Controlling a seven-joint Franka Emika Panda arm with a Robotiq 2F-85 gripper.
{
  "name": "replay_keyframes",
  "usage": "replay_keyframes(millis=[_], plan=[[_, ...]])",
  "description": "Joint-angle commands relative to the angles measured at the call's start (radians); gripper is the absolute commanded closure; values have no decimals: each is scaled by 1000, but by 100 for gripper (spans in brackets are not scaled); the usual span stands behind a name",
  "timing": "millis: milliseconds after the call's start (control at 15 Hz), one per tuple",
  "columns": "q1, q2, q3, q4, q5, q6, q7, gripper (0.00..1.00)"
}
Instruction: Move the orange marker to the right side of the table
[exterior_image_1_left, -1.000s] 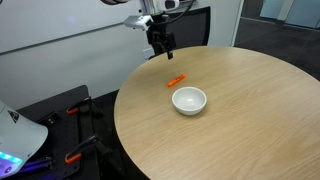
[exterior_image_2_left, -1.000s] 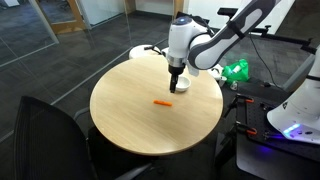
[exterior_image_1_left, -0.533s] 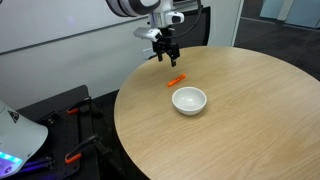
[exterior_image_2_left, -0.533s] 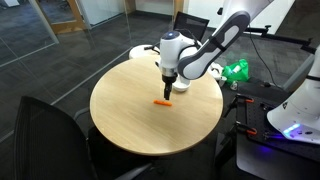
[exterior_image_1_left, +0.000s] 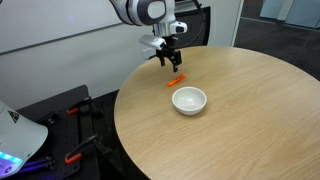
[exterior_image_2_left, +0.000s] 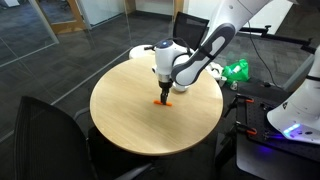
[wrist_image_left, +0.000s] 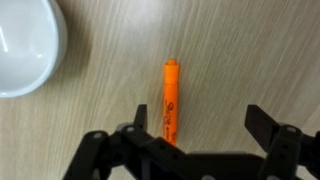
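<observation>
The orange marker (wrist_image_left: 171, 98) lies flat on the round wood-grain table (exterior_image_1_left: 250, 120). It also shows in both exterior views (exterior_image_1_left: 177, 80) (exterior_image_2_left: 162, 101). My gripper (wrist_image_left: 200, 122) is open and hovers just above the marker. The marker sits near the left finger, not between the jaws' centre. In both exterior views the gripper (exterior_image_1_left: 170, 62) (exterior_image_2_left: 164, 93) points down over the marker.
A round white bowl (exterior_image_1_left: 189, 100) sits on the table close to the marker; it also shows at the top left of the wrist view (wrist_image_left: 25, 45). A black chair (exterior_image_2_left: 45, 135) stands by the table edge. A green object (exterior_image_2_left: 236, 70) sits beyond the table.
My gripper has come down and moved across the table until it is right over the orange marker. The marker and bowl have not moved.
</observation>
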Motion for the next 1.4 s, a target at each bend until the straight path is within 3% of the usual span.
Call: replay_keyframes(millis=[0, 1200, 1267, 1333], plan=[[14, -1, -14, 1, 15, -1, -10, 0], [-61, 190, 15, 131, 51, 154, -136, 0], [-62, 196, 16, 142, 51, 152, -137, 21], [-62, 202, 17, 152, 51, 149, -138, 26]])
